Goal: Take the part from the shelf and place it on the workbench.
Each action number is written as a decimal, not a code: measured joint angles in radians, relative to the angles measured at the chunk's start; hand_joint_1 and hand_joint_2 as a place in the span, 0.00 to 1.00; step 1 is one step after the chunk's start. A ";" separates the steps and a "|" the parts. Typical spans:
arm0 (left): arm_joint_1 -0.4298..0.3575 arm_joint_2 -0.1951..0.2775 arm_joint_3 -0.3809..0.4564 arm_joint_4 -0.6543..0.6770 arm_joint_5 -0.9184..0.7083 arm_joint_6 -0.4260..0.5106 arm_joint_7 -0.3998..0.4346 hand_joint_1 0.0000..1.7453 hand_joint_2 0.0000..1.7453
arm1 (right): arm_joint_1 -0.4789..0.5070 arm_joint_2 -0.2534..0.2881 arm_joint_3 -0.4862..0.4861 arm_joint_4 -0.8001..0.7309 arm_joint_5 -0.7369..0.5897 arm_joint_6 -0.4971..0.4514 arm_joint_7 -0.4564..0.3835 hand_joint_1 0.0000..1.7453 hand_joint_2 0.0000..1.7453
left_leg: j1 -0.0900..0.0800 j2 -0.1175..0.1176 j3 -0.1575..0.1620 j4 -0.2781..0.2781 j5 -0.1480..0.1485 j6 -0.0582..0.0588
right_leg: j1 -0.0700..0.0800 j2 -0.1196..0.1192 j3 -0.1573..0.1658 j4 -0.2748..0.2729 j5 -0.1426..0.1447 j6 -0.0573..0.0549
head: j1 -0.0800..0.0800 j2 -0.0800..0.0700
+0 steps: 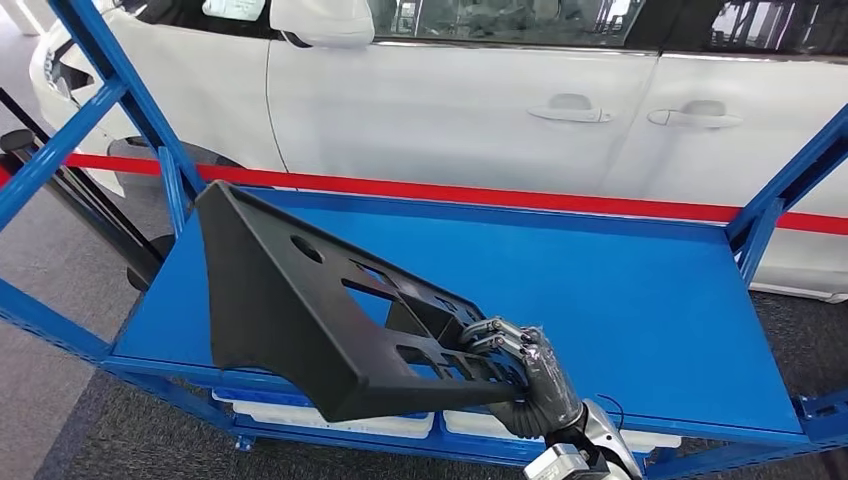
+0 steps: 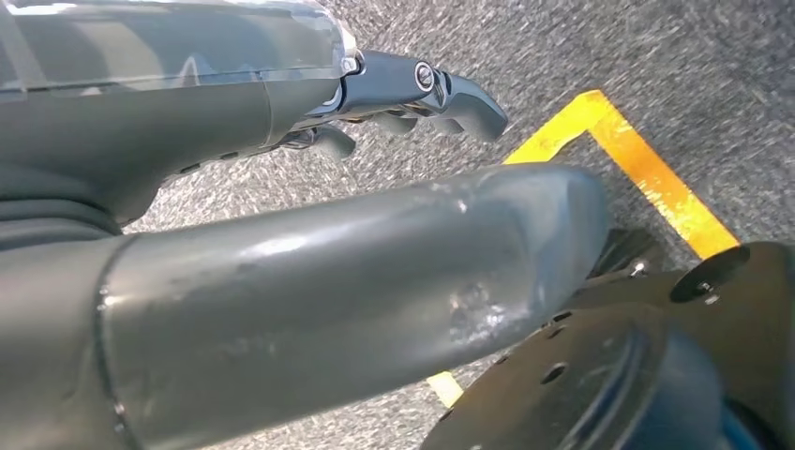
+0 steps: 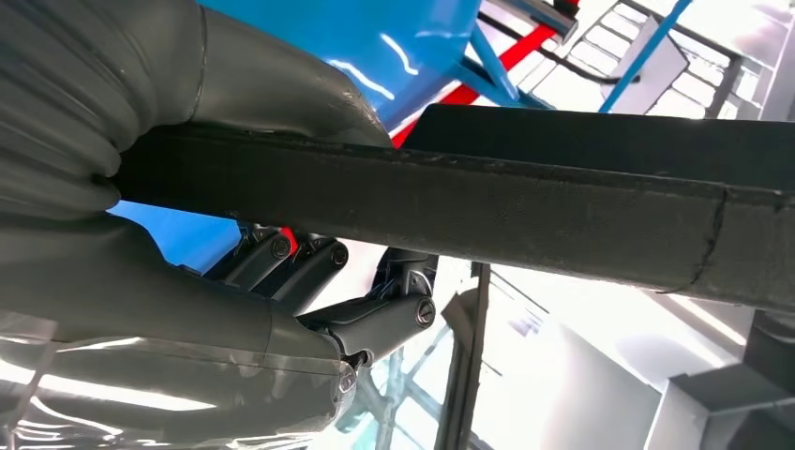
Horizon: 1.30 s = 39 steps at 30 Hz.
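1. The right robot hand (image 1: 520, 372) is clamped on the near end of the black perforated plastic bracket (image 1: 300, 300); the right wrist view shows thumb and fingers (image 3: 375, 319) closed on either side of its edge.
2. The bracket is tilted over the front left part of the blue shelf (image 1: 620, 300); whether it touches the shelf cannot be told.
3. The left robot hand (image 2: 412, 94) hangs over grey carpet with its fingers curled in, holding nothing.
4. Judged step: taking the part from the shelf. The next move calls for a firm grip while drawing the bracket past the front edge and left upright (image 1: 120, 90).
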 joint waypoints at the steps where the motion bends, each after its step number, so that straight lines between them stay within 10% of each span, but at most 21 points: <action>1: -0.001 0.000 0.000 0.000 0.000 0.000 0.000 0.00 0.00 | 0.000 0.000 -0.001 0.000 0.000 -0.001 0.000 1.00 1.00 | -0.002 0.001 -0.003 0.001 -0.002 -0.007 | 0.002 0.001 0.003 -0.011 -0.005 -0.004 | 0.000 0.000; 5: -0.003 -0.001 0.000 0.000 -0.001 0.000 -0.001 0.00 0.00 | 0.001 -0.003 -0.004 0.000 0.000 -0.002 0.000 1.00 1.00 | 0.003 0.005 -0.016 0.037 -0.034 -0.031 | 0.001 0.005 0.005 -0.021 -0.005 -0.026 | 0.000 0.000; 9: -0.003 -0.001 0.000 0.000 -0.001 0.000 -0.001 0.00 0.00 | 0.002 -0.005 -0.004 0.000 0.000 -0.004 0.001 1.00 1.00 | 0.004 0.005 -0.130 0.273 -0.144 -0.041 | 0.007 0.004 0.007 -0.022 -0.008 -0.038 | 0.000 0.000; 11: -0.002 -0.001 0.000 0.000 -0.001 0.000 -0.002 0.00 0.00 | 0.003 -0.005 -0.004 0.000 0.000 -0.004 0.001 1.00 1.00 | 0.004 0.005 -0.135 0.268 -0.112 -0.037 | 0.011 0.006 0.010 -0.020 -0.010 -0.040 | 0.000 0.000; 14: -0.003 0.000 0.002 0.000 0.000 0.000 0.000 0.00 0.00 | 0.003 -0.005 -0.004 0.000 -0.006 -0.003 0.002 1.00 1.00 | -0.002 0.001 -0.055 0.078 -0.009 -0.018 | 0.016 0.008 0.017 -0.019 -0.014 -0.038 | 0.000 0.000; 19: -0.003 0.002 0.008 0.000 -0.007 0.005 0.025 0.00 0.00 | 0.003 -0.005 -0.005 0.002 -0.011 0.026 0.024 1.00 1.00 | -0.007 0.000 -0.027 0.002 0.024 0.009 | 0.016 0.011 0.014 -0.016 -0.017 -0.013 | 0.000 0.000; 25: -0.003 0.002 0.008 0.000 -0.030 0.006 0.031 0.00 0.00 | 0.012 -0.002 -0.003 0.022 -0.012 0.102 0.023 1.00 1.00 | -0.003 0.005 -0.045 -0.001 0.045 0.026 | 0.003 0.013 -0.084 0.245 -0.161 0.001 | 0.000 0.000; 30: -0.005 0.001 0.009 0.000 -0.041 0.004 0.036 0.00 0.00 | 0.014 -0.002 -0.002 0.036 -0.002 0.119 0.007 1.00 1.00 | -0.005 0.005 -0.067 0.027 0.045 0.011 | -0.003 0.004 0.038 0.019 -0.054 0.002 | 0.000 0.000; 34: -0.005 0.002 0.010 0.000 -0.046 0.005 0.035 0.00 0.00 | 0.017 -0.004 -0.001 0.040 0.004 0.131 0.000 1.00 1.00 | -0.005 0.005 -0.081 0.033 0.053 -0.018 | 0.003 0.004 0.030 -0.004 -0.034 -0.019 | 0.000 0.000; 39: -0.005 0.003 0.015 0.000 -0.049 0.004 0.035 0.00 0.00 | 0.017 -0.008 0.002 0.043 0.007 0.133 -0.002 1.00 1.00 | 0.000 0.005 -0.147 0.247 -0.128 -0.042 | 0.004 -0.001 -0.017 -0.009 0.008 -0.041 | 0.000 0.000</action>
